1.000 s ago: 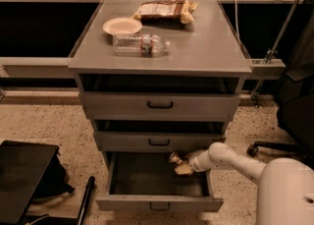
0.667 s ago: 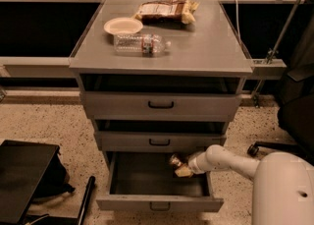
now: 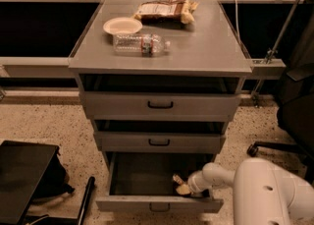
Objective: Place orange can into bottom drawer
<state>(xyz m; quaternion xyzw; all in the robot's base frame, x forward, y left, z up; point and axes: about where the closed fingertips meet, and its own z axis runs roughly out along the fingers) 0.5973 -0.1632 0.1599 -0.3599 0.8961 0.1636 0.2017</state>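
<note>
The bottom drawer (image 3: 159, 203) of the grey cabinet is pulled open, showing its dark inside. My gripper (image 3: 182, 185) reaches into it from the right, low at the drawer's right front part. It is shut on the orange can (image 3: 177, 179), of which only a small orange-brown bit shows at the fingertips. My white arm (image 3: 216, 175) crosses the drawer's right wall.
On the cabinet top (image 3: 206, 47) lie a clear water bottle (image 3: 141, 44), a small plate (image 3: 122, 25) and a brown snack bag (image 3: 164, 11). The two upper drawers (image 3: 160, 105) are slightly open. A black case (image 3: 22, 180) sits on the floor left, a chair base (image 3: 274, 148) right.
My gripper has moved down and forward with the can, lower into the open bottom drawer. Nothing on the cabinet top has moved.
</note>
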